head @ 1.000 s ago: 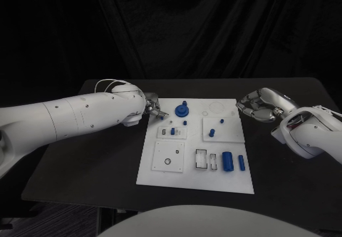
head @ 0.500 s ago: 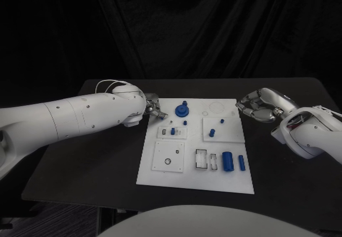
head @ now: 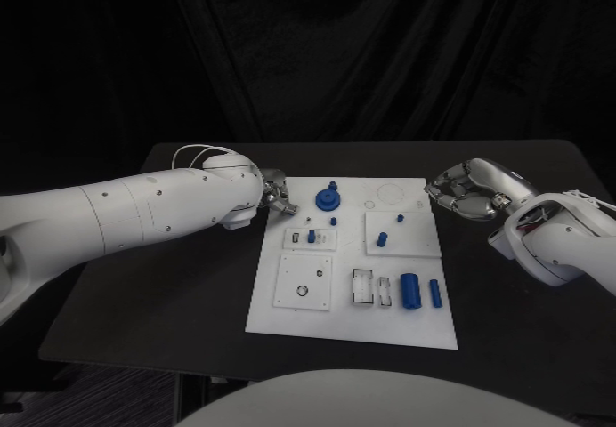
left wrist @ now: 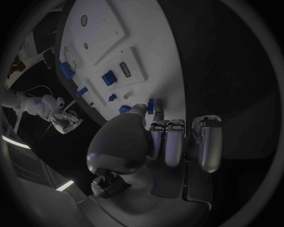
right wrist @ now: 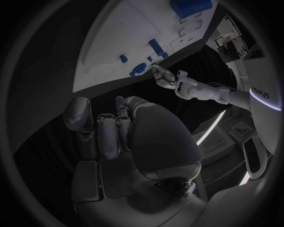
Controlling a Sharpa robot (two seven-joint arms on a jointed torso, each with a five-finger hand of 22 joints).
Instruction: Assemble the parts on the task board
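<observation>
Left hand (head: 276, 199) fingertips (any held part unclear) over task board (head: 353, 320).

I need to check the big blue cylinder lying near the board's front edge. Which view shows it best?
The head view: the big blue cylinder lies unobstructed on the white task board. The left wrist view shows it small; the right wrist view cuts it off.

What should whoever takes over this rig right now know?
Left hand: at the far left corner of the white task board. A small blue piece is at its fingertips; grip unclear.
Right hand: fingers curled, off the board's far right edge; contents unclear.
Done: the blue round knob and a blue peg stand in the board.
Left: two blue cylinders lie loose near the robot, probably not yet seated.
</observation>
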